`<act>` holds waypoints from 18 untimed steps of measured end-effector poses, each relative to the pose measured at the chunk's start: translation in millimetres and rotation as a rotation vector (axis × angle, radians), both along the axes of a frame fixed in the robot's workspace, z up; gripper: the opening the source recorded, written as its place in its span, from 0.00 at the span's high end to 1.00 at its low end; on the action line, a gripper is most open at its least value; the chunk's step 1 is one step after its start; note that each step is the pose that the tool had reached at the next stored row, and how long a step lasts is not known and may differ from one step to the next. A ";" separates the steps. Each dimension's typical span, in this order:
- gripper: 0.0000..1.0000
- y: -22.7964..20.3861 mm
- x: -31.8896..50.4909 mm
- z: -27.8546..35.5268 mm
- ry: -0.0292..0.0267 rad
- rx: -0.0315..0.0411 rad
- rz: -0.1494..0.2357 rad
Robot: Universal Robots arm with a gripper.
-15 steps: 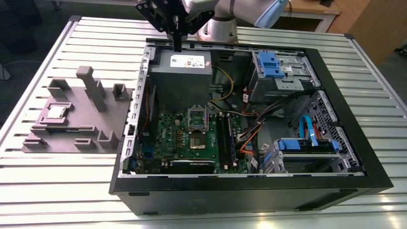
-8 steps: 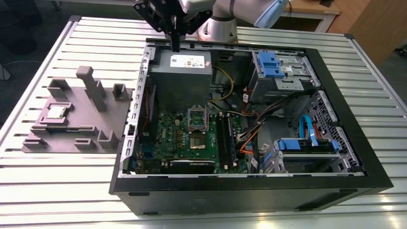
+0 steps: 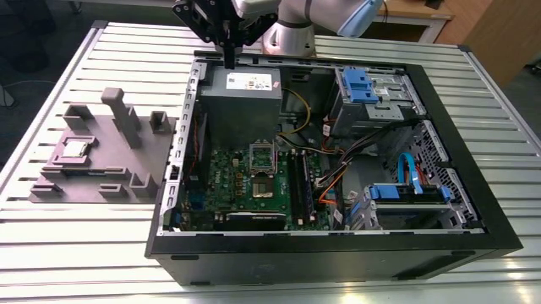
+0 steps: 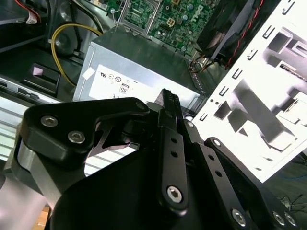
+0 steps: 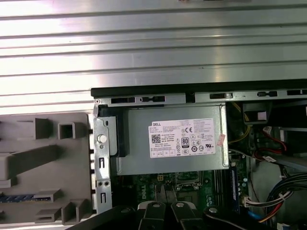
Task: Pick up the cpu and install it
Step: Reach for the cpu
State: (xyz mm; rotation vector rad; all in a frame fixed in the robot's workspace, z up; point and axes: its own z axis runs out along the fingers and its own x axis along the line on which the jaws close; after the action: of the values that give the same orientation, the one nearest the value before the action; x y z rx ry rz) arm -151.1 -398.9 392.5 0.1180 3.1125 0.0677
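The cpu point(image 3: 76, 149), a small silvery square chip, lies in a recess of the grey moulded tray point(image 3: 106, 174) at the exterior view's left, outside the computer case. My gripper point(image 3: 229, 62) hangs over the case's rear edge, above the grey power supply box point(image 3: 241, 95), far from the cpu. Its fingers are shut with nothing between them, as both wrist views show point(image 5: 165, 195) point(image 4: 168, 96). The metal socket frame point(image 3: 263, 158) sits on the green motherboard point(image 3: 245, 190) inside the case. A part of the tray point(image 5: 43, 158) shows in the first wrist view.
The open black case point(image 3: 338, 253) lies on a slatted metal table point(image 3: 85, 240). Blue drive cages point(image 3: 368, 88) point(image 3: 406, 193) and cable bundles point(image 3: 338, 164) fill the case's right side. The power supply box point(image 5: 172, 141) lies directly under the gripper.
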 end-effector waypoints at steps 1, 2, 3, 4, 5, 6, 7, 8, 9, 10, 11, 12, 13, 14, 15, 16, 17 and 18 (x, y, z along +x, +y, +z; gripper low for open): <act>0.89 0.0 -0.3 0.0 0.0000 0.0000 0.000; 0.89 0.0 -0.7 -0.1 0.0000 0.0000 0.000; 0.89 0.0 -1.2 -0.1 0.0000 0.0000 0.000; 0.89 0.0 -1.4 -0.1 0.0000 -0.0001 0.000; 0.89 0.0 -1.6 -0.2 0.0000 0.0000 0.000; 0.89 0.0 -1.9 -0.2 0.0001 0.0000 0.000; 0.89 0.0 -2.3 -0.2 0.0001 -0.0001 0.000; 0.89 0.0 -2.5 -0.3 0.0002 -0.0001 0.000; 0.89 0.0 -2.8 -0.3 0.0002 -0.0001 0.000; 0.89 0.0 -3.2 -0.4 0.0002 0.0000 0.000; 0.89 0.0 -3.4 -0.4 0.0003 0.0000 0.000; 0.89 0.0 -3.7 -0.5 0.0003 0.0000 0.000; 0.89 0.0 -3.9 -0.5 0.0003 0.0000 0.000; 0.89 0.0 -4.3 -0.5 0.0003 0.0000 0.000; 0.89 0.0 -4.6 -0.6 0.0003 -0.0001 0.000; 0.89 0.0 -4.9 -0.7 0.0003 0.0000 0.000; 0.89 0.0 -5.3 -0.7 0.0004 -0.0001 0.000; 0.89 0.0 -5.7 -0.7 0.0004 -0.0001 0.000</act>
State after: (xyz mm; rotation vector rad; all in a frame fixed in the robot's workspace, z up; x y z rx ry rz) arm -156.8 -398.9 391.8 0.1181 3.1129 0.0676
